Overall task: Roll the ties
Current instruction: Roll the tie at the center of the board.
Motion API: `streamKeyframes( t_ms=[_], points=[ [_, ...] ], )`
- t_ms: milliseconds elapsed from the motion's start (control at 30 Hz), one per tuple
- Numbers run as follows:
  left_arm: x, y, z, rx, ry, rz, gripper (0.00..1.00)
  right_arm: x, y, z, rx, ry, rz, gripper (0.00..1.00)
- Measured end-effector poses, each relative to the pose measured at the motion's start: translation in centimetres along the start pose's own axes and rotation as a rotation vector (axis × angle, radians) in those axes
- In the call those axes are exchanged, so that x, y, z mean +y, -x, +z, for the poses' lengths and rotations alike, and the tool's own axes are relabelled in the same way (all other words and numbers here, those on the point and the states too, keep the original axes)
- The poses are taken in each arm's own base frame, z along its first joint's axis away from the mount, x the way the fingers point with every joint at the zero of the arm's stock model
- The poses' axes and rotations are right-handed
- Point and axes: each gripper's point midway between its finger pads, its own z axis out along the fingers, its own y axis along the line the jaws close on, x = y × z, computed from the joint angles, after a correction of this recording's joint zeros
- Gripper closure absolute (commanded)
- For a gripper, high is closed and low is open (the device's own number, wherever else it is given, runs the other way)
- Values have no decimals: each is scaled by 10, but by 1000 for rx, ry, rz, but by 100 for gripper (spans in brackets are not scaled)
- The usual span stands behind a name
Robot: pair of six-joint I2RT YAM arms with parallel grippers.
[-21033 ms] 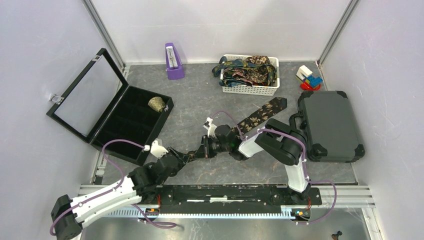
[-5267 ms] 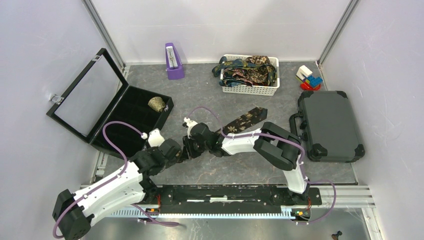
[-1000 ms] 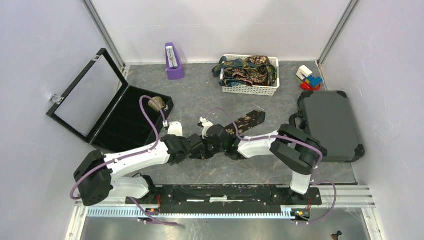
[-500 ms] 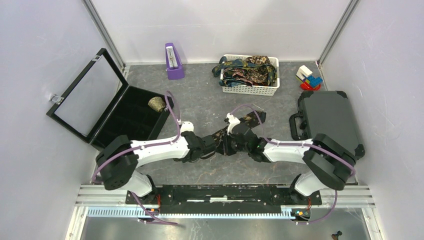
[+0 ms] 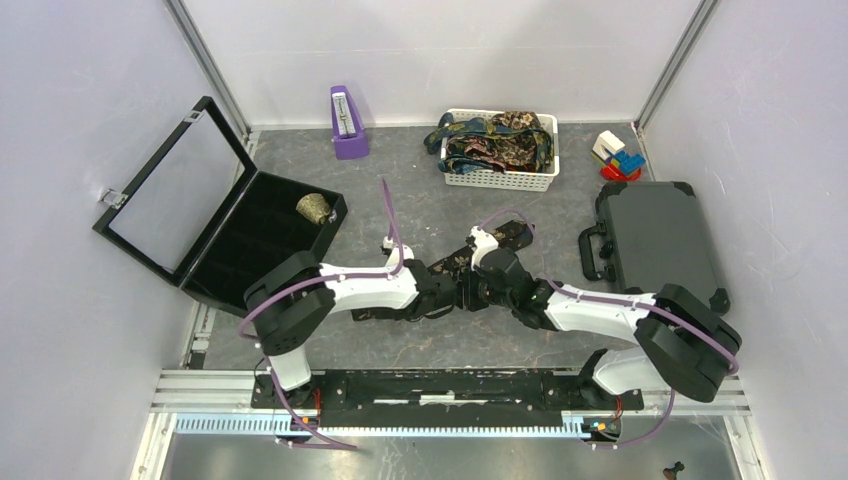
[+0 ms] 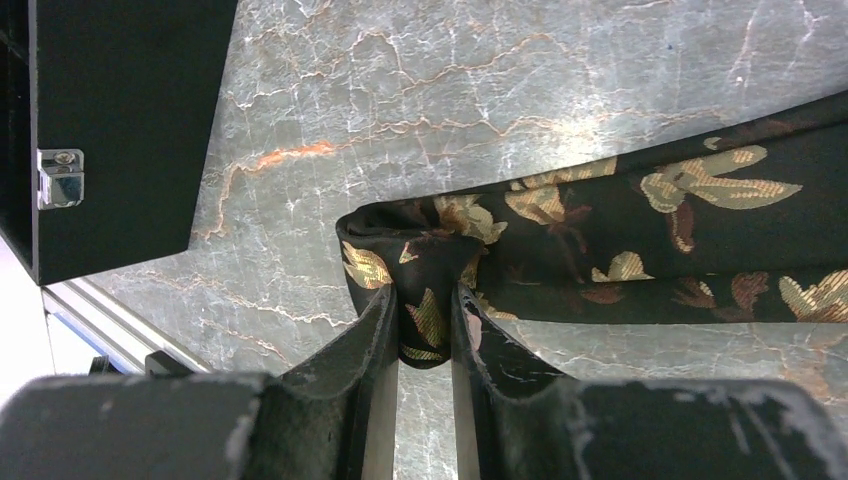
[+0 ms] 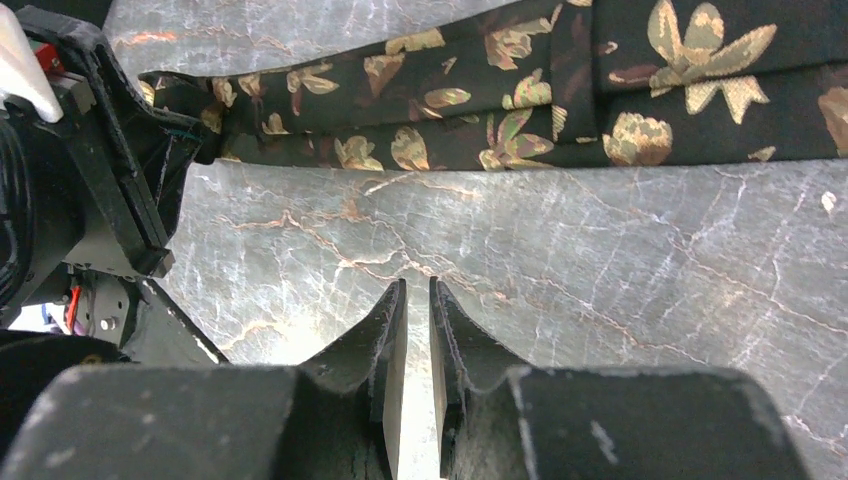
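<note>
Black floral tie [image 6: 640,240] lies across the tabletop [image 5: 400,200], its rolled end pinched in the left gripper [image 6: 425,330], its length running rightward; right gripper [image 7: 415,330], nearly closed and empty, hovers beside it.

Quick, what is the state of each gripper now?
Left gripper: closed on the rolled end of the tie.
Right gripper: nearly closed, holding nothing.

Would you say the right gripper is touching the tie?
Apart. The right wrist view shows the right gripper nearly shut over bare table, the tie lying beyond its fingertips.
</note>
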Motion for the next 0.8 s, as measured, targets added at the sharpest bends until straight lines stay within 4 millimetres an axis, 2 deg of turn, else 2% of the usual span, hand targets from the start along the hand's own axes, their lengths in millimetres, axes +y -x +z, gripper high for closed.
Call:
streamKeyframes(
  t_ms=[100, 200, 300, 633, 800],
  points=[
    [-5, -1, 2, 4, 19, 25, 96, -4, -4, -2, 7, -9, 1, 80],
    [-10, -1, 3, 6, 29, 41, 84, -7, -8, -3, 16, -16, 0, 80],
    [-11, -2, 3, 6, 29, 48, 77, -9, -10, -3, 21, -19, -1, 80],
    [-16, 0, 3, 2, 1, 57, 73, -8, -7, -4, 13, -15, -4, 80],
    [-16, 0, 3, 1, -2, 65, 68, -8, -8, -4, 14, -15, -4, 80]
  ],
)
